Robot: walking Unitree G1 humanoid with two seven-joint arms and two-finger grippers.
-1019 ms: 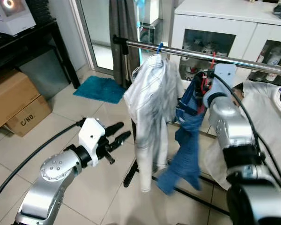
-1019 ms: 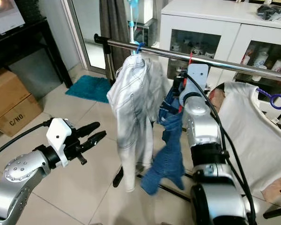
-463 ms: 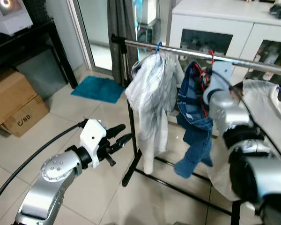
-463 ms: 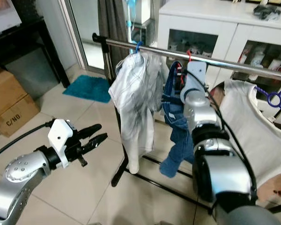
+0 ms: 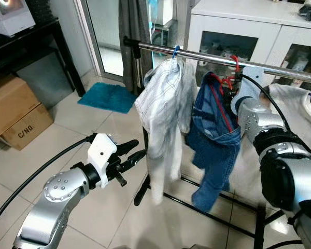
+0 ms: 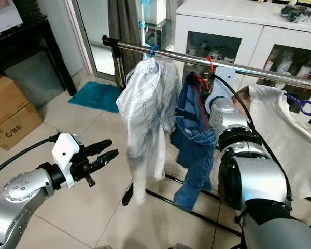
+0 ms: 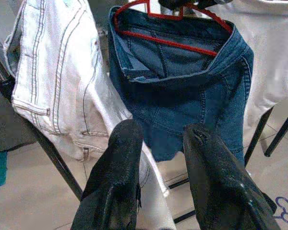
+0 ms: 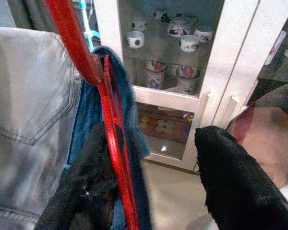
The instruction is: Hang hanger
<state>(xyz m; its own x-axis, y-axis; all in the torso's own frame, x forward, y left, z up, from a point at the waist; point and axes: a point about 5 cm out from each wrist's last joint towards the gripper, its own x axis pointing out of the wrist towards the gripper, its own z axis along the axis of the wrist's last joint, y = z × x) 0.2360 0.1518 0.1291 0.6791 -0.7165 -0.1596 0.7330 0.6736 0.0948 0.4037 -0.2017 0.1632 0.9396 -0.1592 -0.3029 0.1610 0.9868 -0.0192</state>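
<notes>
The left gripper is being held out low over the tiled floor, its fingers being kept spread and pointed toward the garment rack, apart from the clothes. Beyond it, pale jeans are being carried by a blue hanger on the chrome rail. Just beside them, blue jeans are being carried on the red hanger, whose hook is being shown at the rail. The right gripper is being held up at this hanger beneath the rail, its fingers being kept apart, with the red hanger's bar lying against one of them. A white shirt is being hung further along, and a white cabinet is being seen behind the rack.
</notes>
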